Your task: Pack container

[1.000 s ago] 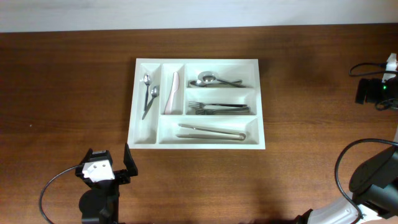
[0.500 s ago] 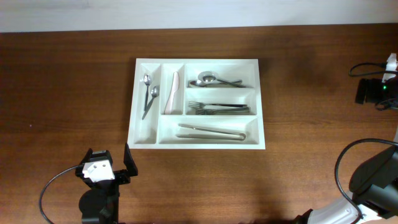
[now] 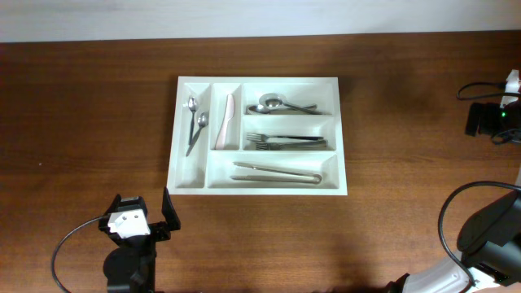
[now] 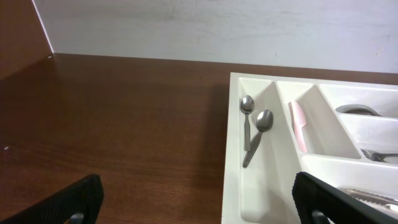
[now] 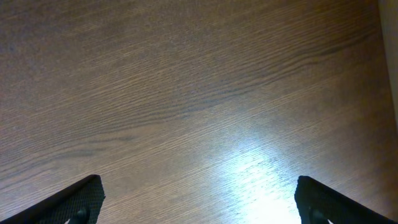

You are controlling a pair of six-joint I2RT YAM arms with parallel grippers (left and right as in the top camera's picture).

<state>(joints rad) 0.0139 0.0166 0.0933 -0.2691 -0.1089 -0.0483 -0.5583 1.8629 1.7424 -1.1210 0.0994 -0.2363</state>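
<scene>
At the middle of the table (image 3: 81, 122) lies the container (image 3: 277, 190), square to the edge. Every compartment has something in it. Two small spoons (image 3: 194, 122) sit in the leftmost upright slot and a pale pink knife (image 3: 225, 122) in the one beside it. Larger spoons (image 3: 281, 104) fill the top long bay, forks (image 3: 285, 141) the middle one, and a pair of light tongs (image 3: 277, 172) the bottom one. No loose cutlery shows on the wood around it, so I judge the packing is as good as complete.

Your job now is to check before you call it done. Make sure each piece lies flat and nothing rides up over a divider; from above, all of it looks seated. One small spoon leans diagonally but sits inside its slot.

Your left gripper (image 4: 202, 202) is near the container's front-left corner, apart from it, with its jaws spread wide and nothing between them. Your right gripper (image 5: 199, 202) is equally wide and empty over bare wood, well away. If you reach in again, come down from above, in line with the slot.
</scene>
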